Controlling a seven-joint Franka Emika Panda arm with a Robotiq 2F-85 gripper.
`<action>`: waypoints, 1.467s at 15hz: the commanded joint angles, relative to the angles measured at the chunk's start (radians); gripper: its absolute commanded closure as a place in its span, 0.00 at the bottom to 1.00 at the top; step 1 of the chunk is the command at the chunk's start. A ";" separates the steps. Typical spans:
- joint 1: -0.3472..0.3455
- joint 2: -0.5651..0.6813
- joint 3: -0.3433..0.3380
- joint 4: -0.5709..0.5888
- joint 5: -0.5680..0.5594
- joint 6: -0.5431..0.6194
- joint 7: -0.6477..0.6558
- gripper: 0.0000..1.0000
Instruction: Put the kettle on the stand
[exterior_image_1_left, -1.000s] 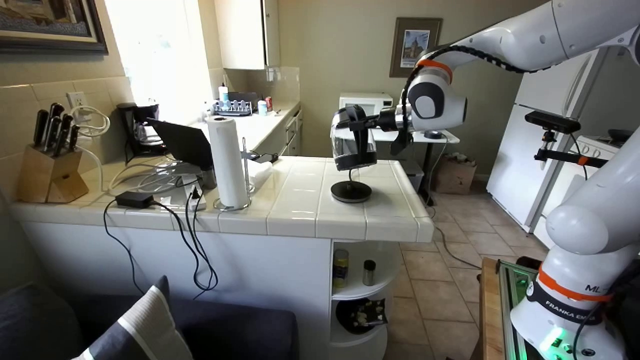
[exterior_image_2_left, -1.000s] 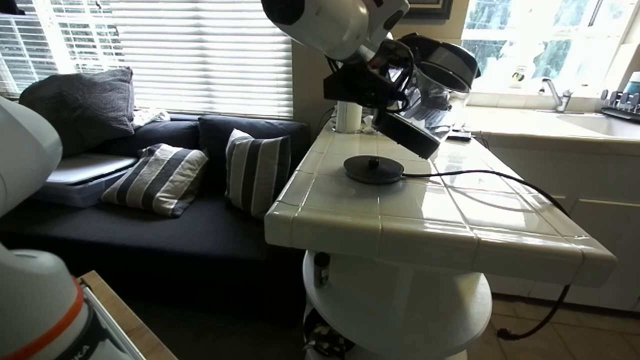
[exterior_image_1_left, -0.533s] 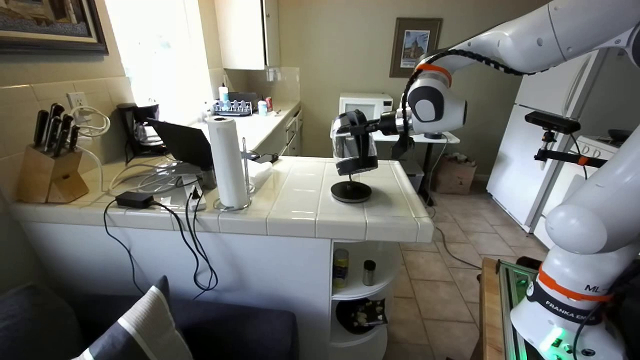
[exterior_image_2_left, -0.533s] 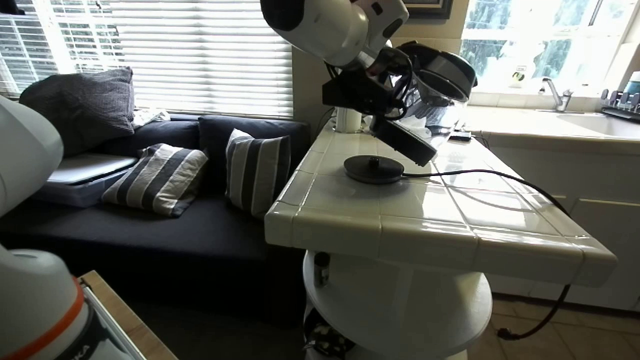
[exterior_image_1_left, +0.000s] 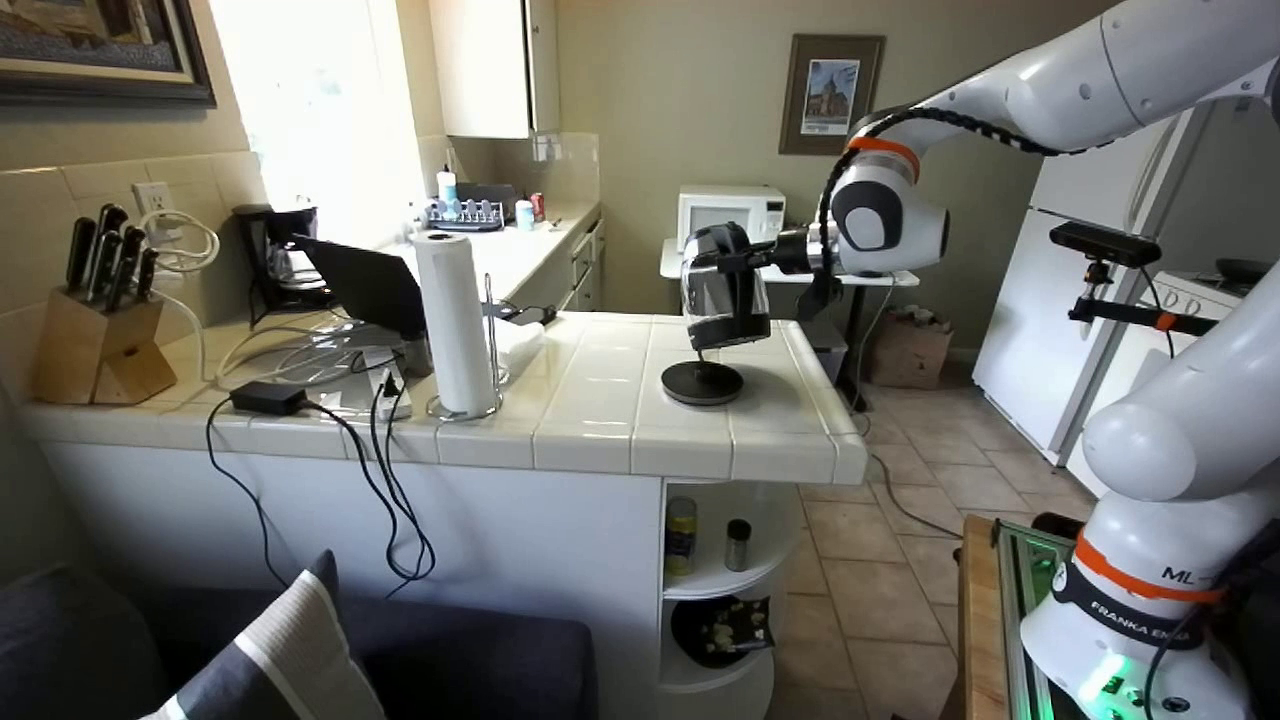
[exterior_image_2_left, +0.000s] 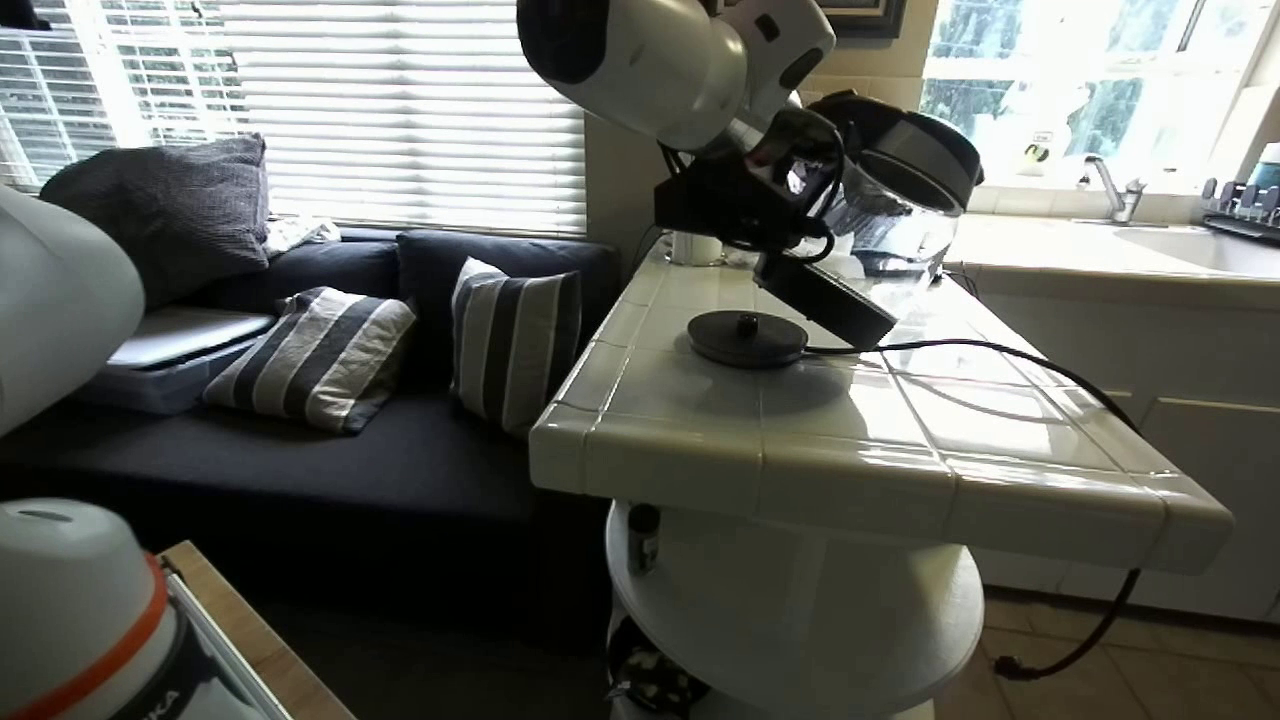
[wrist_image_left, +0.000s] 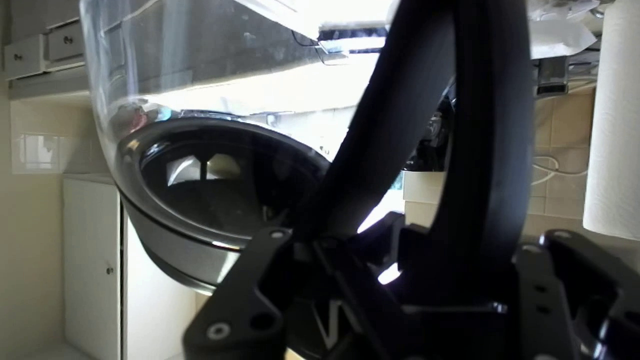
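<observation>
The pincer (exterior_image_1_left: 742, 258) is clenched on the black handle (wrist_image_left: 484, 125) of a glass electric kettle (exterior_image_1_left: 712, 290); in the wrist view the handle runs between its fingers (wrist_image_left: 235, 310). The kettle hangs in the air over the white tiled worktop (exterior_image_1_left: 590, 385), towards its free end. In an exterior view it leans, the black lid (exterior_image_2_left: 925, 145) and the dark bottom band (exterior_image_2_left: 825, 302) both tipping towards the kitchen-side edge. The round black stand (exterior_image_2_left: 747, 342) lies flat near the free end, set in from the corner by the sofa (exterior_image_2_left: 330, 470) and nearer the sofa-side edge than the kitchen-side one. Kettle and stand are apart, the kettle higher and off towards the kitchen side. From the stand a cord (exterior_image_2_left: 950, 342) crosses to the kitchen-side edge. Along the sofa-side edge a paper-towel roll (exterior_image_1_left: 455, 325) stands on a wire holder (exterior_image_1_left: 492, 335). Farther along, a power adapter (exterior_image_1_left: 268, 398) lies at that edge with cables (exterior_image_1_left: 392, 482) hanging over it, and a wooden knife block (exterior_image_1_left: 105, 350) occupies the corner by the wall.
</observation>
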 joint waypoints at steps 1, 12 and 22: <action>-0.078 -0.119 0.069 -0.052 0.022 -0.070 -0.013 1.00; -0.329 -0.247 0.419 -0.077 0.018 -0.121 0.093 1.00; -0.581 -0.480 0.657 -0.138 0.019 -0.286 0.288 1.00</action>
